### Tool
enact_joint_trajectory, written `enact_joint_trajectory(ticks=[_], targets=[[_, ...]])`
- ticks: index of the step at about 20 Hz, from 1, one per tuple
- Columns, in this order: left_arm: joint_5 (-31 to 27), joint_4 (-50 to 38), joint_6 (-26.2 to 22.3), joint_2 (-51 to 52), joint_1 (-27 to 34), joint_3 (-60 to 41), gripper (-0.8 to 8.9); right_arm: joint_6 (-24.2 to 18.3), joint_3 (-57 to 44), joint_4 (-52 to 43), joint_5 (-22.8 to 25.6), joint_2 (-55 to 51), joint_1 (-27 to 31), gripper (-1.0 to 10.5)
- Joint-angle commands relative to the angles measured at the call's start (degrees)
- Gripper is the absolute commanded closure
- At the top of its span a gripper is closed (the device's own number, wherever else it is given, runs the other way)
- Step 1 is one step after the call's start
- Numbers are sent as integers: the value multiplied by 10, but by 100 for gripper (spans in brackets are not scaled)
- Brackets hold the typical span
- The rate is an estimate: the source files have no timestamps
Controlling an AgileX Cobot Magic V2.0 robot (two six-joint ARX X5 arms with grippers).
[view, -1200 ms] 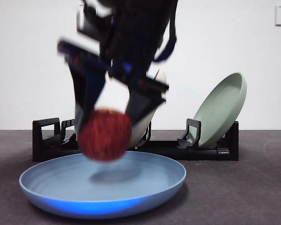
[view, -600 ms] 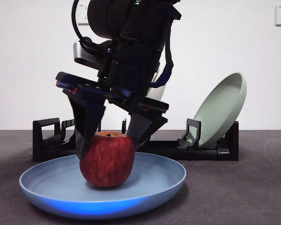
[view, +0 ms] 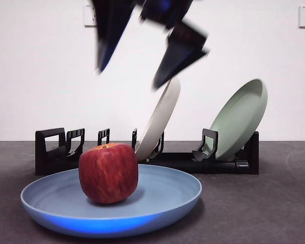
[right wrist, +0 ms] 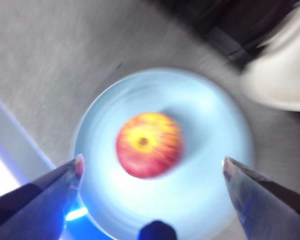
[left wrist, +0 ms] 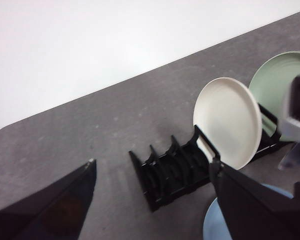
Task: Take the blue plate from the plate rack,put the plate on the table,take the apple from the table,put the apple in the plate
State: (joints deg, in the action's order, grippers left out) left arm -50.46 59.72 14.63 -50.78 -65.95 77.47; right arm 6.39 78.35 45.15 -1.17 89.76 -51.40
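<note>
The dark red apple [view: 108, 174] sits upright in the blue plate [view: 185, 193], which lies flat on the table [view: 259, 203] in front of the plate rack [view: 51, 152]. My right gripper [view: 128, 79] is open and empty, blurred, well above the apple. In the right wrist view the apple [right wrist: 149, 144] lies in the plate [right wrist: 210, 125] between the open right gripper [right wrist: 153, 161] jaws, far below them. My left gripper [left wrist: 153, 164] is open and empty, high above the table, looking at the rack [left wrist: 170, 175] and an edge of the blue plate [left wrist: 215, 225].
A cream-white plate [view: 160, 119] leans in the middle of the rack and a sage-green plate [view: 241, 119] leans at its right end. Both show in the left wrist view, cream [left wrist: 227, 122] and green [left wrist: 277, 80]. A white wall stands behind.
The right gripper lowered the apple into the blue plate, opened, and has risen clear above it. The apple now rests alone in the plate, slightly further left.
</note>
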Motion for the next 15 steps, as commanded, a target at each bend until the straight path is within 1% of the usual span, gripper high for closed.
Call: enact_joint_trajectory(ticks=[1, 2, 4, 5, 6, 7, 9, 12, 15], targets=[[0, -33, -22, -34, 1, -2, 447, -22, 2, 26, 65, -49, 1, 560], [2, -43, -38, -48, 1, -2, 515, -24, 2, 38, 88, -70, 1, 626], [24, -63, -76, -78, 2, -2, 771, -25, 2, 61, 136, -113, 9, 791], [41, -73, -91, -93, 7, -2, 823, -25, 2, 73, 153, -136, 16, 879], [57, -81, -103, -105, 12, -2, 822, -24, 2, 82, 164, -154, 21, 934], [81, -88, -113, -118, 19, -2, 822, -25, 2, 92, 167, -174, 30, 958], [127, -92, -123, -132, 41, -2, 822, -24, 1, 107, 165, -210, 50, 958], [196, -92, -123, -137, 93, -7, 823, -24, -21, 104, 165, -274, 81, 958], [220, -116, -123, -119, 148, -44, 823, -24, -80, 69, 164, -346, 103, 958]])
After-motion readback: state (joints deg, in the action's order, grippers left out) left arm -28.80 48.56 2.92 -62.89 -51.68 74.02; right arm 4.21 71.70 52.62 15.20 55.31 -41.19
